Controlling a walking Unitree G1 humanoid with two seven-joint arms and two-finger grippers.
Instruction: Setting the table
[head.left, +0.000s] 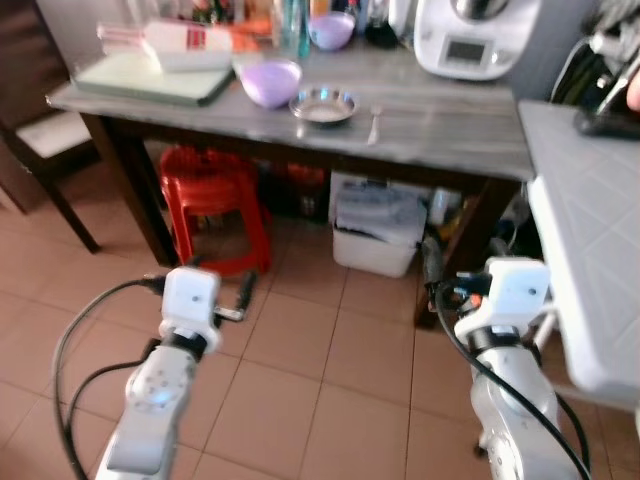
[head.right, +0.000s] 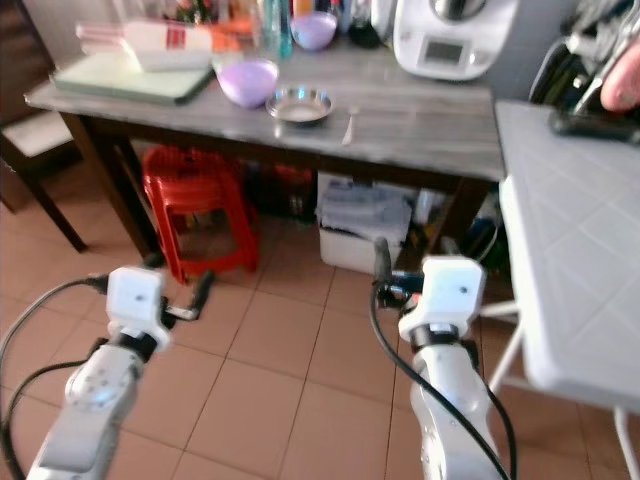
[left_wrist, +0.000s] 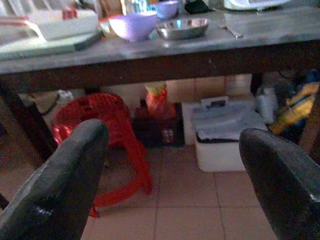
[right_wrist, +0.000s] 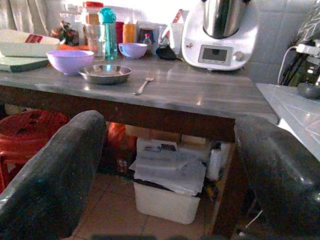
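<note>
Ahead, spoon (right_wrist: 144, 85) lengthwise front-to-back on table (right_wrist: 200, 95), beside steel bowl (right_wrist: 105, 74).

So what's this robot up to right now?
It stands facing the table, holding nothing. Its left hand and right hand are both open and empty, held at about table height. On the table wait a purple bowl, a metal dish and a spoon, all untouched.

Silver arms (head.left: 150, 400), black cables (head.left: 75, 340)
</note>
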